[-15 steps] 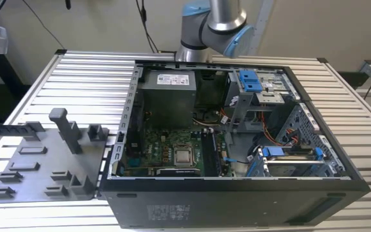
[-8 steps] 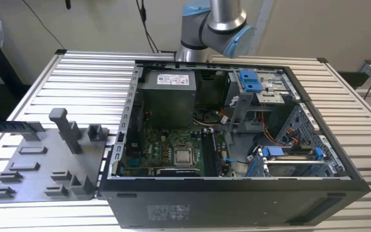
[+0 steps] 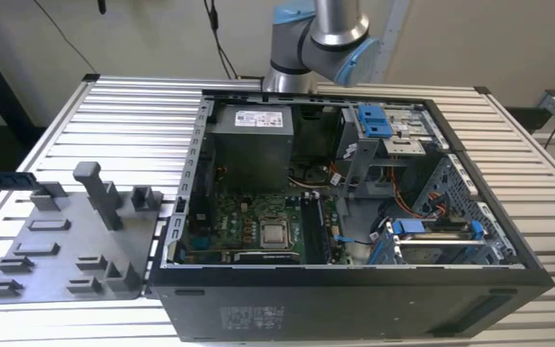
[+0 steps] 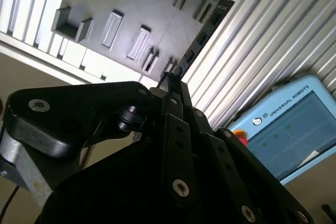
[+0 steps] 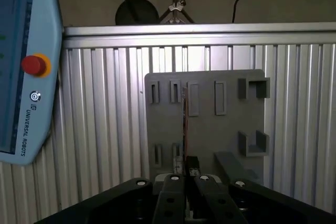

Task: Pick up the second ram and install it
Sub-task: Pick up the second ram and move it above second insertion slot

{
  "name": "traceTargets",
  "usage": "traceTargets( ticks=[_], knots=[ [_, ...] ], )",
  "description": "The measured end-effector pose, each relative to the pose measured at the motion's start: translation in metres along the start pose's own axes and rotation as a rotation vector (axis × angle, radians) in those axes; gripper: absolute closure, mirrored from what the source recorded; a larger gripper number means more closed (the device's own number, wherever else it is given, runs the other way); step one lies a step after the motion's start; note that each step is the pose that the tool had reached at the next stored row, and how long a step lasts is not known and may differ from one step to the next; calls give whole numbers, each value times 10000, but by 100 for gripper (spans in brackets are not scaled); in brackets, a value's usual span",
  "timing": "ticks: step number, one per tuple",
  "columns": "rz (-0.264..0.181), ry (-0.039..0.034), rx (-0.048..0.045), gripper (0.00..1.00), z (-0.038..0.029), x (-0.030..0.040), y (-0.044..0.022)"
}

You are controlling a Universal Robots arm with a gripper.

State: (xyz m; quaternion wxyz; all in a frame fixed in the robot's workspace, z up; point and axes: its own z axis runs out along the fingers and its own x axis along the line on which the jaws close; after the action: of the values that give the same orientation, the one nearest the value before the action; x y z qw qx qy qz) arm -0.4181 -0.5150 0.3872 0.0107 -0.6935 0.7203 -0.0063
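The black end effector (image 5: 185, 169) is clenched on the second ram (image 5: 185, 124), a long thin dark stick (seen edge-on in the first wrist view). The ram pokes out of that grip, in front of the flat grey plastic tray (image 5: 231, 124) w/ slots & blocks. The tray lies on the ribbed silver metal counter (image 5: 105, 145), just beside the big open black computer case (image 3: 355, 296).
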Motion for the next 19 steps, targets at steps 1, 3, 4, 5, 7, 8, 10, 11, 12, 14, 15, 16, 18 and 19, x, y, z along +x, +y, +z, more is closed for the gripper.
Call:
traceTargets(
  ticks=[1, 3, 4, 5, 7, 8, 10, 11, 12, 14, 15, 16, 18, 19],
  knots=[
    [2, 0, 1, 87, -20, 0, 0],
    [7, 0, 0, 87, -66, -1, -1],
    [9, 0, 0, 87, -90, -1, -2],
    [11, 0, 0, 87, -114, -1, -3],
    [15, 0, 1, 87, -165, -1, -4],
    [17, 0, 1, 87, -190, -1, -4],
    [21, 0, 0, 87, -237, -2, -6],
    [22, 1, 0, 87, -260, -1, -7],
    [24, 1, 0, 87, -283, -2, -7],
    [28, 0, 1, 87, -330, -2, -8],
    [30, -1, 2, 87, -353, -2, -9],
    [32, 1, 0, 87, -375, -2, -9],
    [36, 1, 0, 87, -414, -3, -10],
    [37, 1, 0, 87, -427, -3, -10]
  ],
)
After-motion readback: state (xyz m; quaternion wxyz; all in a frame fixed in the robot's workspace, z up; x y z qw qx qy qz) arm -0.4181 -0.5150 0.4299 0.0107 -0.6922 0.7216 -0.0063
